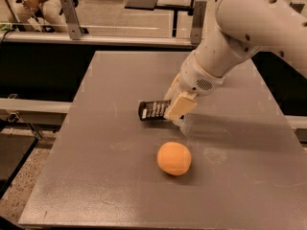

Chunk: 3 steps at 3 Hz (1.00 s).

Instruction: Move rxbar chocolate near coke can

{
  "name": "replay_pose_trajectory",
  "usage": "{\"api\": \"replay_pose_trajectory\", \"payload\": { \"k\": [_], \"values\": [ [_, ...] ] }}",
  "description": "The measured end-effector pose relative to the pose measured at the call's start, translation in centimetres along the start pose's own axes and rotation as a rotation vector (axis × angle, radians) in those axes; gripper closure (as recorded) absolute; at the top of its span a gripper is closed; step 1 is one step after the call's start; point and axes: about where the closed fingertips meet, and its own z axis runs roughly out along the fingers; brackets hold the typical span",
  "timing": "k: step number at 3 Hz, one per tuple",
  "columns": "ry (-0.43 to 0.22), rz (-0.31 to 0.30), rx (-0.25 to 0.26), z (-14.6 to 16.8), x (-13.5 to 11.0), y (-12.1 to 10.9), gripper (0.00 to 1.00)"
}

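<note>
The gripper [171, 108] hangs over the middle of the grey surface [105, 133], at the end of the white arm [240, 37] that reaches in from the far right corner. Its jaws are closed on the right end of the rxbar chocolate [153, 110]. That end disappears between the cream fingers [182, 105], while the black wrapper with its white lettering sticks out to the left, lying roughly parallel to the near edge. The bar looks held just off the surface or barely skimming it; I cannot tell which.

The coke can does not show anywhere. The arm's bulk covers much of the far right part of the surface, so the can may well stand behind it, but that is a guess.

An orange [174, 158] sits between the bar and the near edge, a little to the right of the bar and clear of the gripper.

As for progress, the grasp appears to be made, so the pick-up part looks done. What remains, as I judge it, is the carry toward the orange, setting the bar down near it, and letting go. How much of that travel is left cannot be read.
</note>
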Motion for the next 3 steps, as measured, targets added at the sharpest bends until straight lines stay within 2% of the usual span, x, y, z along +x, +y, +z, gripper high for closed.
{"api": "replay_pose_trajectory", "payload": {
  "k": [1,2,3],
  "values": [
    [0.02,0.042,0.004,-0.7,3.2,1.2,1.0],
    [0.03,0.069,0.004,-1.4,4.9,1.9,1.0],
    [0.021,0.085,-0.022,-1.3,5.8,3.1,1.0]
  ]
}}
